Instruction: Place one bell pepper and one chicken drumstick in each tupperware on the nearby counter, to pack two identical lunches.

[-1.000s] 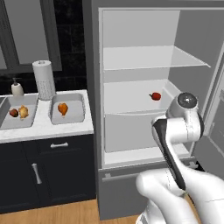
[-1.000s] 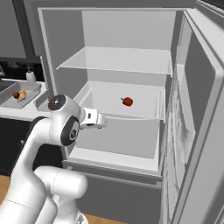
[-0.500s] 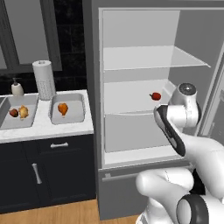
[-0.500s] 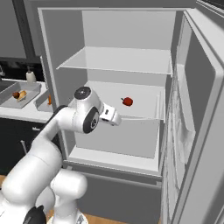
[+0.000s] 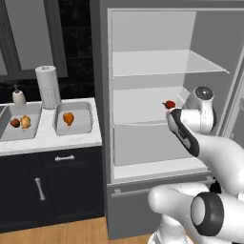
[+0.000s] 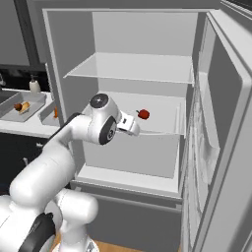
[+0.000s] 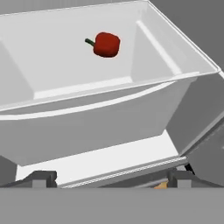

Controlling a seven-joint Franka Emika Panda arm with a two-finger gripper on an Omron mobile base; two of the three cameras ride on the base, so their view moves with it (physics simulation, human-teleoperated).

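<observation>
A red bell pepper (image 5: 168, 104) (image 6: 143, 114) (image 7: 106, 44) lies on the middle shelf of the open fridge (image 5: 157, 62). My gripper (image 6: 135, 128) (image 7: 111, 179) hangs open and empty just in front of and slightly above that shelf, short of the pepper. On the counter (image 5: 47, 140) at the left stand two tupperwares. The left tupperware (image 5: 9, 134) holds a dark red pepper (image 5: 15, 122) and a chicken drumstick (image 5: 25, 122). In the right tupperware (image 5: 74, 131) lies one drumstick (image 5: 68, 118).
The fridge door (image 6: 221, 147) stands open at the right. A glass shelf (image 5: 162, 66) sits above the pepper and a lower white ledge (image 7: 100, 162) lies beneath the hand. A paper towel roll (image 5: 48, 86) and a soap bottle (image 5: 18, 96) stand behind the tupperwares.
The arm has swung up and forward into the fridge opening, bringing the hand closer to the red pepper. The gripper has stayed open.
</observation>
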